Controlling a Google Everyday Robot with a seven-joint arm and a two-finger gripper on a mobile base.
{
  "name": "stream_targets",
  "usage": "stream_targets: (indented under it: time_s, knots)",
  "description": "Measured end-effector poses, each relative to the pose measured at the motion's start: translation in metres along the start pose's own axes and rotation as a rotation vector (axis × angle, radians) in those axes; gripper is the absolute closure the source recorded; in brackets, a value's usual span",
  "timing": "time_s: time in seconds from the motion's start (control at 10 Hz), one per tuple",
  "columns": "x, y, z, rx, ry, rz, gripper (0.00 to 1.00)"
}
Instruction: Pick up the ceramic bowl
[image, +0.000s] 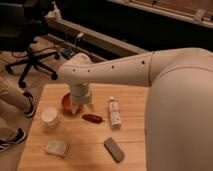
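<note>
The ceramic bowl (67, 103) is a small glossy reddish-orange bowl on the wooden table (90, 150), at its far left. Most of it is hidden behind my arm; only its left rim shows. My gripper (80, 106) hangs straight down from the white arm, right over the bowl's right part, its tips well above the bowl. A white paper cup (49, 116) stands just left and in front of the bowl. A small dark red oblong object (92, 118) lies just to the right in front of the gripper.
A white tube (114, 112) lies right of the red object. A grey flat block (114, 149) and a pale sponge (56, 147) lie near the front. An office chair (27, 45) and a person's legs (12, 100) are at the left.
</note>
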Motion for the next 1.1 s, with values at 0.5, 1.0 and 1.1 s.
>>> stream_targets:
  time_s: [0.5, 1.0, 1.1]
  knots:
    - [0.0, -0.0002, 0.0, 0.0, 0.0, 0.0, 0.35]
    - [-0.0006, -0.0003, -0.0002, 0.0, -0.002, 0.0, 0.35]
    - [-0.0054, -0.0001, -0.0014, 0.0, -0.013, -0.004, 0.35]
